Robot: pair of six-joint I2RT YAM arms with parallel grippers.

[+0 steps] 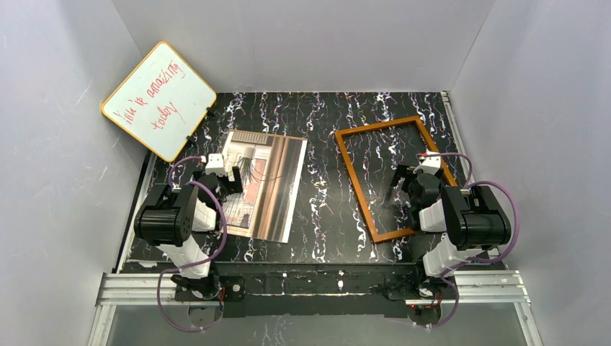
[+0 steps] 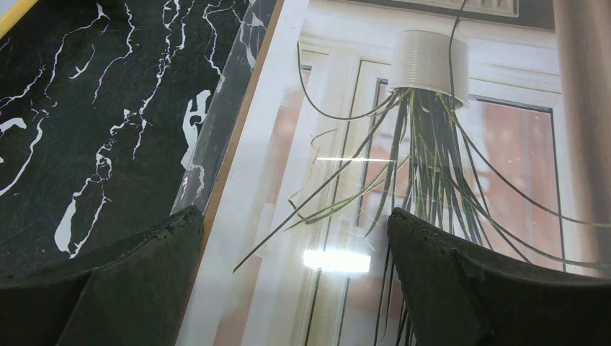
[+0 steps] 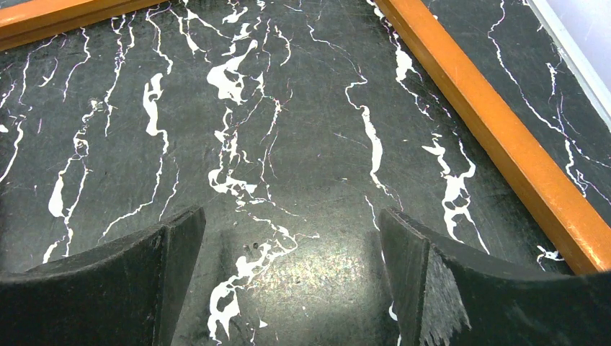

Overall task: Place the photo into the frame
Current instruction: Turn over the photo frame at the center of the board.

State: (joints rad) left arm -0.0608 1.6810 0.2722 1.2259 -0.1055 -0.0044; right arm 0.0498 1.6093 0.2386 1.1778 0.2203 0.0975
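Top view only: photo (image 1: 263, 186) lies flat on the black marble table (image 1: 324, 144), left of centre. Frame (image 1: 356, 186) lies flat right of centre, well apart from the photo, with marble showing through its opening. Whiteboard (image 1: 160, 101) leans at the far left.

Left gripper (image 1: 229, 180) is over the photo's left part, right gripper (image 1: 403, 184) inside the frame outline.

Left wrist view adds detail. Left gripper (image 2: 295, 223) has its 2 fingers spread wide with nothing gripped. The photo (image 2: 432, 144) lies under the gap, the left finger (image 2: 144, 274) over its edge and the right one over the printed plant. Contact with the print: cannot tell.

Right wrist view: right gripper (image 3: 292, 220) is also spread wide over bare marble. A frame (image 3: 504, 137) rail runs just right of the right finger (image 3: 461, 288), not touching it.
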